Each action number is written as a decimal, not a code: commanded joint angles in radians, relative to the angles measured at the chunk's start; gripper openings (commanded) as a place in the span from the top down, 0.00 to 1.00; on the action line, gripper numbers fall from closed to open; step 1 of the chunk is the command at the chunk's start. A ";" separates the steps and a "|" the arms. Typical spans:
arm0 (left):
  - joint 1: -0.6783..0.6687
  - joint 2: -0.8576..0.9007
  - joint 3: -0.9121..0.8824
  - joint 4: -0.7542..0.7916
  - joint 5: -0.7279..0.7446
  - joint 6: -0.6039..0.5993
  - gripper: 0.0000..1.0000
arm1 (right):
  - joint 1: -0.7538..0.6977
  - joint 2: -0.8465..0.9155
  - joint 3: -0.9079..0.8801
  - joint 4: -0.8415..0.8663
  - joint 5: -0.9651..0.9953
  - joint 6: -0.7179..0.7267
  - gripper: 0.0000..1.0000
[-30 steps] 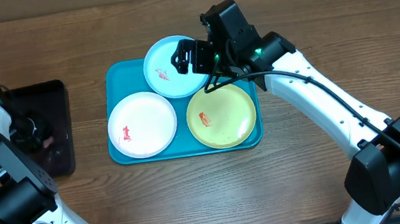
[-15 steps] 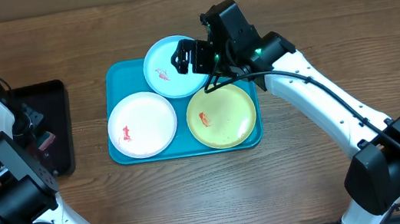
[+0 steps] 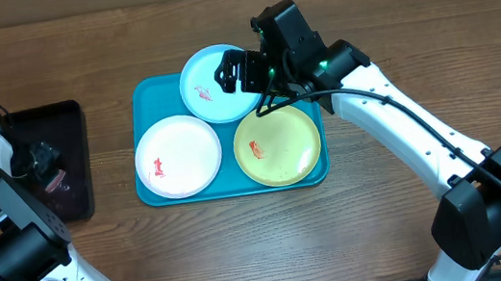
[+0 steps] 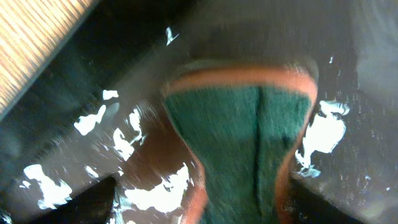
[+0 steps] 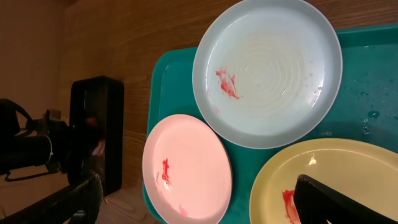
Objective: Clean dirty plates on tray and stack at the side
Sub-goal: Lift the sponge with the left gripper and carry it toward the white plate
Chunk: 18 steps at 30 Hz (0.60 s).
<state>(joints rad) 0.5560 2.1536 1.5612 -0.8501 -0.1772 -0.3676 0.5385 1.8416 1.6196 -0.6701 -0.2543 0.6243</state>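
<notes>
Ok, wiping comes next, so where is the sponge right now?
In the left wrist view the sponge is in the black tray, right below the left pincer, at the table's left, left of the turquoise tray.

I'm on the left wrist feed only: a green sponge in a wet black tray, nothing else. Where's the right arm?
Observer: The right gripper hovers over the light blue plate, with its jaws open.
Operator: Which plates need wiping?
Observer: All three. The light blue plate, the white plate and the yellow-green plate each have a red smear.
Operator: Any stacked at the side?
Observer: None. All three sit on the turquoise tray, and the light blue plate overhangs its far rim.
</notes>
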 commanded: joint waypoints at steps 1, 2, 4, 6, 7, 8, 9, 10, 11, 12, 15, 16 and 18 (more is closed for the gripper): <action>-0.006 0.042 -0.034 -0.040 0.082 0.008 0.76 | 0.005 -0.011 0.023 0.007 0.011 -0.003 0.00; -0.006 0.042 -0.034 -0.039 0.089 0.008 0.96 | 0.005 -0.011 0.023 0.008 0.011 -0.003 0.00; -0.006 0.042 -0.034 -0.034 0.090 0.008 0.96 | 0.005 -0.011 0.023 0.007 0.011 -0.003 0.00; -0.006 0.042 -0.034 -0.017 0.089 0.008 0.96 | 0.005 -0.011 0.023 0.006 0.011 -0.003 0.00; -0.006 0.042 -0.034 0.004 0.087 0.009 0.69 | 0.005 -0.011 0.023 0.006 0.011 -0.003 0.00; -0.006 0.042 -0.034 0.017 0.083 0.009 0.34 | 0.005 -0.011 0.023 0.006 0.011 -0.003 0.00; -0.006 0.042 -0.034 0.043 0.068 0.009 0.00 | 0.005 -0.011 0.023 0.006 0.011 -0.003 0.00; -0.006 0.042 -0.034 0.068 0.045 0.010 0.00 | 0.005 -0.011 0.023 0.006 0.011 -0.003 0.00; -0.006 0.042 -0.034 0.086 0.010 0.009 0.00 | 0.005 -0.011 0.023 0.006 0.011 -0.003 0.00; -0.006 0.042 -0.034 0.100 -0.020 0.009 0.00 | 0.005 -0.011 0.023 0.006 0.011 -0.003 0.00; -0.006 0.042 -0.034 0.132 -0.077 0.010 0.00 | 0.005 -0.011 0.023 0.007 0.011 -0.003 0.00; -0.006 0.042 -0.034 0.134 -0.089 0.010 0.00 | 0.005 -0.011 0.023 0.007 0.011 -0.003 0.00; -0.006 0.042 -0.034 0.131 -0.095 0.010 0.02 | 0.005 -0.011 0.023 0.009 0.011 -0.003 0.00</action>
<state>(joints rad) 0.5514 2.1548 1.5497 -0.7158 -0.1970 -0.3637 0.5385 1.8416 1.6196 -0.6685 -0.2543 0.6243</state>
